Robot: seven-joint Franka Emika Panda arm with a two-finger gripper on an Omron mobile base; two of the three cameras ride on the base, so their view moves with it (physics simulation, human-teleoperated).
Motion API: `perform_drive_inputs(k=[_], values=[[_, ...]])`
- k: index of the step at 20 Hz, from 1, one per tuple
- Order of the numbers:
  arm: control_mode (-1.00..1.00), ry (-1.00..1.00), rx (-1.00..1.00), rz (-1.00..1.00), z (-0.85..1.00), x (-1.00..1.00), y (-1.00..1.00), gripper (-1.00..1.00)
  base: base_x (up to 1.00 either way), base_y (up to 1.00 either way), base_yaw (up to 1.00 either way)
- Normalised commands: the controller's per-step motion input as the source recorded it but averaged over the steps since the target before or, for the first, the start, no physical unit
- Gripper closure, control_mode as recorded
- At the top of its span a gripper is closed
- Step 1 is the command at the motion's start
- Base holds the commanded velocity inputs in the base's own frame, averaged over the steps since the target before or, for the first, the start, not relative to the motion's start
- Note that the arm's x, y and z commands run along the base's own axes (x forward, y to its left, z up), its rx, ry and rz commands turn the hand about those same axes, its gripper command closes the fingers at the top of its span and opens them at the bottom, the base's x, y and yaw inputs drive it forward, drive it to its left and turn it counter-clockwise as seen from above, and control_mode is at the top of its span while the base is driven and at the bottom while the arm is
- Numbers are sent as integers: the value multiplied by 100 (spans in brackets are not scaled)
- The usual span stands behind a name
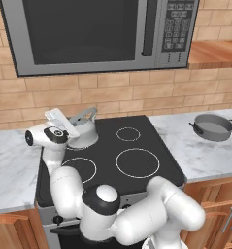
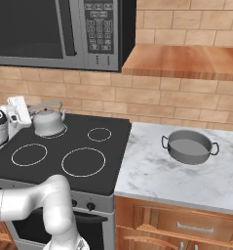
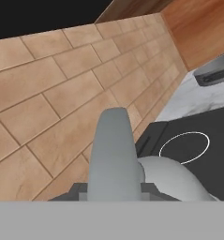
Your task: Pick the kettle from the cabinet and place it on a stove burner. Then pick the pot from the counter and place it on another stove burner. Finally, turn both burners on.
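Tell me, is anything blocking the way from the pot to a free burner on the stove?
Nothing visible does. The pot sits alone on the counter, and only bare marble and black glass lie between it and the free burners. The kettle stands on the far back burner.

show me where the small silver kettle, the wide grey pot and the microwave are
Small squat silver-grey metal kettle (image 2: 48, 124): right base view, on its domed body.
Low wide grey metal pot (image 2: 190, 147): right base view, inside its bowl.
Stainless microwave with dark door (image 1: 88, 29): left base view, on the door glass.

No text is proving readable. The microwave keypad (image 2: 99, 30) is showing rows of small pale marks on its buttons, too blurred to make out as letters or numbers.
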Motion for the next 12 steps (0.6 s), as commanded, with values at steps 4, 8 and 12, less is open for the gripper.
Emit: perform_drive_inputs(k=[4,8,12], values=[[-100,0,0,7,-16,9,13,100,0,0,0],[-100,-1,0,4,-13,9,2,100,0,0,0],[-100,-2,0,3,-9,12,0,100,0,0,0]])
